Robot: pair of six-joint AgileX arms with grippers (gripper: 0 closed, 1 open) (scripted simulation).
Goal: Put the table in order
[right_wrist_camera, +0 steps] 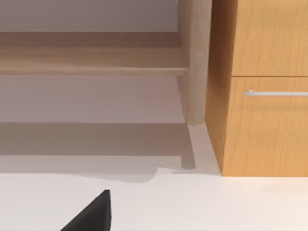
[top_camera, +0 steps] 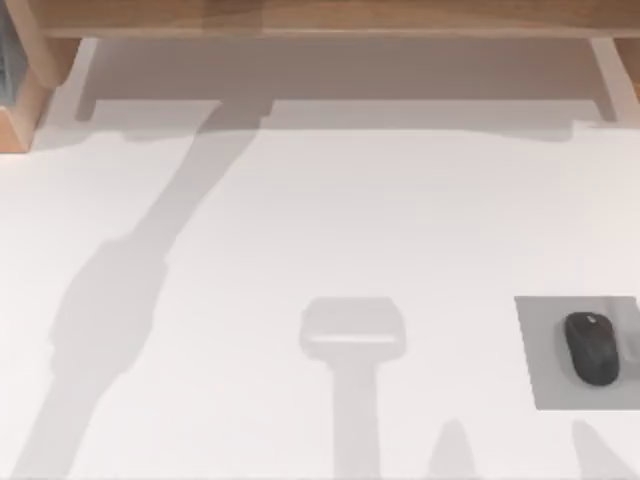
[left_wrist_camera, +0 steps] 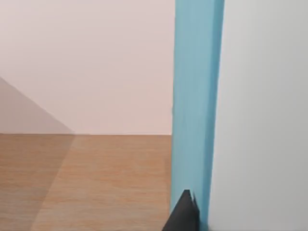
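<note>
Tabletop: the white tabletop [top_camera: 330, 220] fills nearly my whole top view; it is plain and matte, crossed by soft grey shadows of the arms.
Mat: a small grey mat [top_camera: 545, 350] lies flat on the tabletop at the right edge of the top view.
Mouse: a black mouse [top_camera: 591, 347] sits on the mat, its length running roughly front to back.
Shelf frame: a light wooden shelf frame [top_camera: 320, 18] spans the far edge of the tabletop; its legs come down at far left and far right, and it throws a band of shadow on the surface beneath it.
Cabinet: my right wrist view shows a wooden cabinet [right_wrist_camera: 269, 125] with a drawer front and a metal handle [right_wrist_camera: 275, 93], standing just beside a rounded frame leg [right_wrist_camera: 195, 62].
Blue panel: my left wrist view shows an upright blue panel [left_wrist_camera: 195, 106] close ahead, with a wooden surface [left_wrist_camera: 86, 183] on one side of it and a pale grey face on the other.
Left pincer: one dark fingertip [left_wrist_camera: 184, 214] shows at the foot of the blue panel; I cannot tell how far the pincer is open, or whether it touches the panel.
Right pincer: one dark fingertip [right_wrist_camera: 94, 214] shows above the white tabletop, short of the shelf frame; I cannot tell its opening, and I see nothing held.
</note>
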